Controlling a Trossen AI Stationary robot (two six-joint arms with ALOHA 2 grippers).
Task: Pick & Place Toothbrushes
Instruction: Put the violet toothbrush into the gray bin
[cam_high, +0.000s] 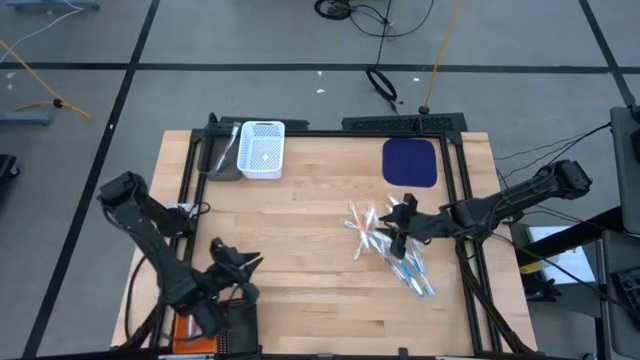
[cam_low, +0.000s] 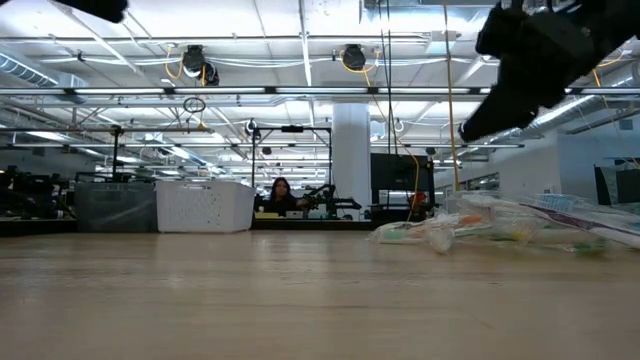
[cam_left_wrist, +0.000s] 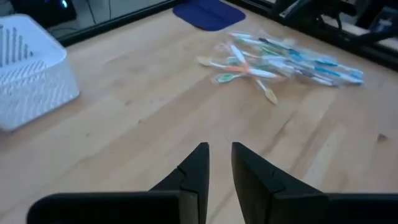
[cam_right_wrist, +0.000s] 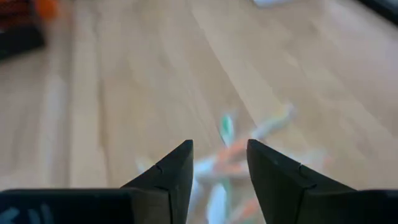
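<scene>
The step in hand looks like the approach to a pick: the right gripper (cam_high: 397, 222) hangs over the pile of toothbrushes (cam_high: 390, 245), its fingers spread with a clear gap and nothing between them. In the right wrist view the brushes (cam_right_wrist: 227, 158) lie straight ahead past the fingertips, so the gripper sits above the pile and does not appear to touch it yet.

The pile lies well apart from the white basket (cam_high: 262, 150), on the side of the table toward the right arm and just below the blue mat (cam_high: 411, 161). The brushes overlap one another, so the next move probably calls for singling out one at the pile's edge, lowering onto it and pinching across the handle.

Between pile and basket the wood is bare, giving open room for a carry. The left gripper (cam_high: 238, 265) moves near the front table edge, far from the basket, fingers slightly parted and holding nothing.
</scene>
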